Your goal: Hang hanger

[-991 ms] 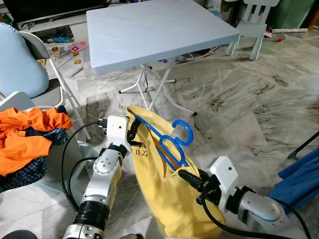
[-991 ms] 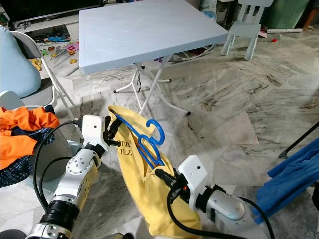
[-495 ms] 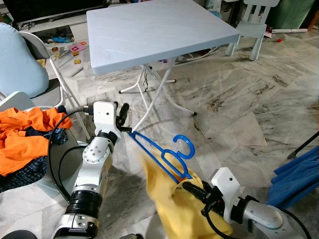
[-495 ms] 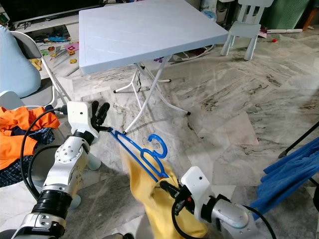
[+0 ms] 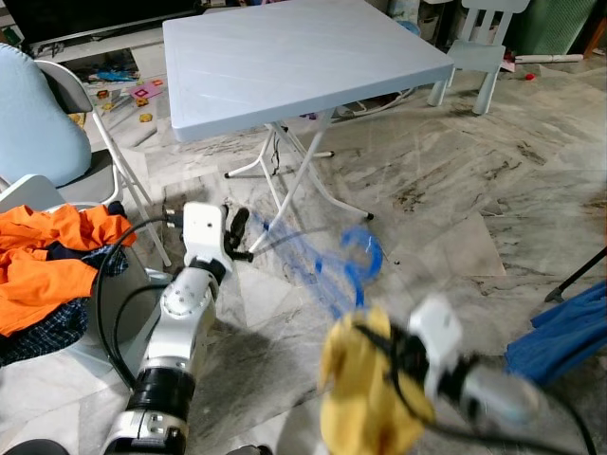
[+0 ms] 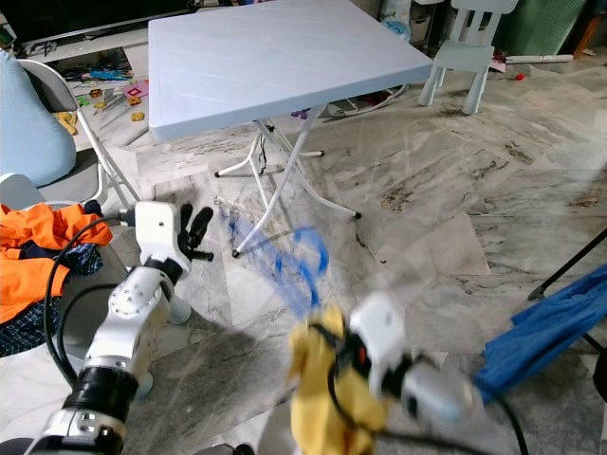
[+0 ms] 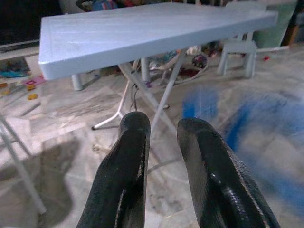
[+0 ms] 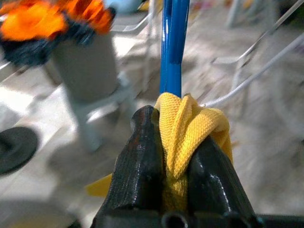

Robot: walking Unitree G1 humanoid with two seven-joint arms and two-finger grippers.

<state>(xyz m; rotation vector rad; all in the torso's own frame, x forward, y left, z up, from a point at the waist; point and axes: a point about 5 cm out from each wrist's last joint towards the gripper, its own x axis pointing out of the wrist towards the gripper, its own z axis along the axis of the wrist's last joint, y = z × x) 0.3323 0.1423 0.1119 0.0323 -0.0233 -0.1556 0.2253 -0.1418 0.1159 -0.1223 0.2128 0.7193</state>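
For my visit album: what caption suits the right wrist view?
Right pincer clamps bunched yellow cloth against a blue hanger.

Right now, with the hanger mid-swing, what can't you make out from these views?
- Blue hanger: smeared by motion in both eye views, so its hook and exact pose are unclear.
- Right gripper: blurred in the eye views; in the right wrist view the yellow garment bunched between its fingers hides how it holds the hanger.
- Left gripper: open; it is clear of the hanger, which is lost in blur.
- Where the hanger should go: no rail identifiable.
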